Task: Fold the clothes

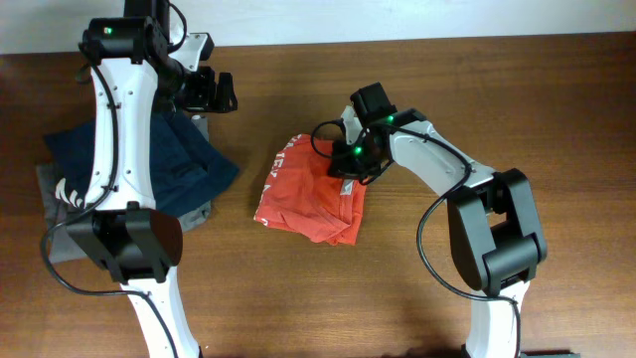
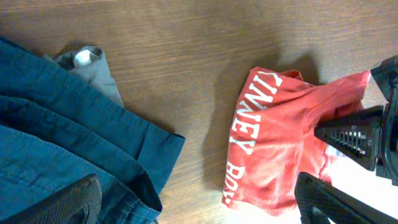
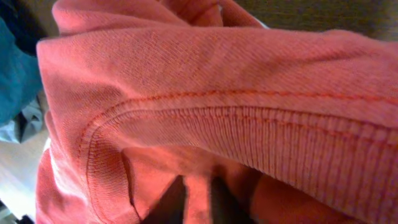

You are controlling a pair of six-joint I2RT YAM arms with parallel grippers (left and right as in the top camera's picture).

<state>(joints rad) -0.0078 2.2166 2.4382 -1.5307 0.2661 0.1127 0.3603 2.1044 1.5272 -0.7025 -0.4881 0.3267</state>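
T-shirt [image 1: 303,199], orange-red, lying as a crumpled, roughly rectangular bundle near the middle of the worktop [image 1: 497,80], just right of a navy garment [image 1: 179,169] that rests on a grey garment [image 1: 55,214]. Right claw [image 1: 346,167] sits on the bundle's upper right corner, its fingers slightly apart and opening; the left wrist view shows cloth drawn up in a ridge toward it. Left claw [image 1: 221,91] hangs released, jaws wide apart, over bare wood beyond the navy garment, holding nothing.

Progress, as judged: the shirt is gathered inward with some layers doubled over, but the edges are uneven and wrinkled, so no clean fold is finished. Left to do: spreading or aligning the layers, then the remaining folds and flattening.

Hard to make out: sleeves and hem cannot be told apart within the bundle. White lettering [image 2: 245,118] on the shirt is cut by the folds and only partly legible. The right wrist view is filled by close fabric with a ribbed collar band [image 3: 280,143], so its own fingers appear only as dark shapes at the lower edge
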